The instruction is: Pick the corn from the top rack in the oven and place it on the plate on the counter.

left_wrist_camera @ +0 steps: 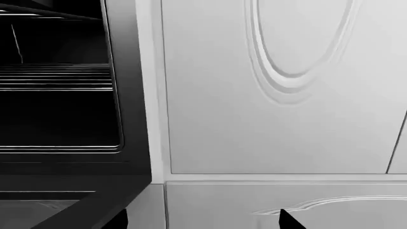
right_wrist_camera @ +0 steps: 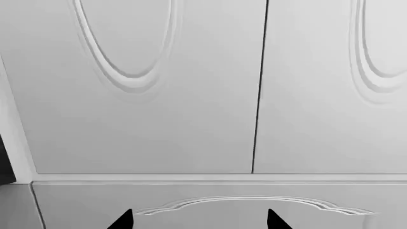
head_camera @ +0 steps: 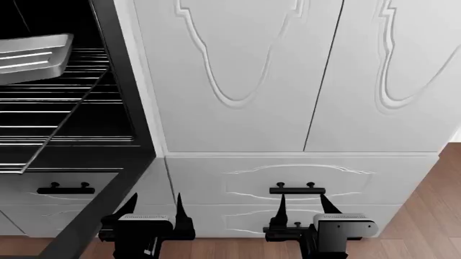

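You get even, soft light w/ no clear source; the white cabinet doors (head_camera: 288,81) read bright grey, no blown-out spots. Both wrist views look near-monochrome. The oven (head_camera: 51,108) interior stays very dark, detail lost btwn the bars; only the rack wires (left_wrist_camera: 57,78) and the metal tray (head_camera: 32,56) catch thin highlights. Shadows are faint, mostly in the door mouldings. Everything's sharp edge to edge: no blur, no noise, no obvious lens distortion.
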### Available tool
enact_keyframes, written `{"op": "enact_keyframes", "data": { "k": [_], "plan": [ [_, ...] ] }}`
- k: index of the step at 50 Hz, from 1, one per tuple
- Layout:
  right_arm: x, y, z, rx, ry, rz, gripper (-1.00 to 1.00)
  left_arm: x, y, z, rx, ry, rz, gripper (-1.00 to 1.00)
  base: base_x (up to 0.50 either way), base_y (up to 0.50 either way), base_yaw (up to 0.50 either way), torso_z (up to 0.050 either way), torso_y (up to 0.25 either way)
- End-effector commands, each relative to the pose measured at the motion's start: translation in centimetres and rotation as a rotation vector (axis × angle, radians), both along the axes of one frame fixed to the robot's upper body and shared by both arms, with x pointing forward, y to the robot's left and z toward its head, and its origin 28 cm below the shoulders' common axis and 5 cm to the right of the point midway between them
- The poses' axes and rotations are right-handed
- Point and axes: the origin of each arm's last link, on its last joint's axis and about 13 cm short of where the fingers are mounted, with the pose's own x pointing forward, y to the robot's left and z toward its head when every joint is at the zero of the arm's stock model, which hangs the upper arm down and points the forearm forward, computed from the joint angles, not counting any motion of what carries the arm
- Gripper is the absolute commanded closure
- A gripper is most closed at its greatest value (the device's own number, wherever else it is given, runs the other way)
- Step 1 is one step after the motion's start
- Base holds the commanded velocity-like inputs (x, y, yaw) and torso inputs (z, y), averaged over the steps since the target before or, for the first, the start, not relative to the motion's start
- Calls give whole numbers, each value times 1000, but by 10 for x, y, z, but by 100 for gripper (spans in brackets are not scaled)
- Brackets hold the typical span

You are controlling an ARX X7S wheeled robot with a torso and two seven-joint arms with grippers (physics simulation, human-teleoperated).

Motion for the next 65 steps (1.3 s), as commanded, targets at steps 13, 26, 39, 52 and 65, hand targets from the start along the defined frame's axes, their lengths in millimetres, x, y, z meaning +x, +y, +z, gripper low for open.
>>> {"op": "enact_keyframes", "data": {
  "k": [13,26,39,52,65],
  "plan": [
    [-3,-1,7,-40,53,-58,-100,3,6,9,-14,-16,48,-100,0,0,0,0,0],
    [-9,-10,185,-17,-319,-70,-100,2,16,190,-159,-340,59,-100,0,0,0,0,0],
    [-45,-20,292,-90,-577,-91,-100,-24,28,278,-181,-564,71,-100,0,0,0,0,0],
    [-52,-20,311,-76,-633,-96,-100,-26,33,287,-186,-588,89,-100,0,0,0,0,0],
    [-48,-19,301,-96,-596,-73,-100,-22,35,280,-185,-570,111,-100,0,423,0,0,0]
  ]
}}
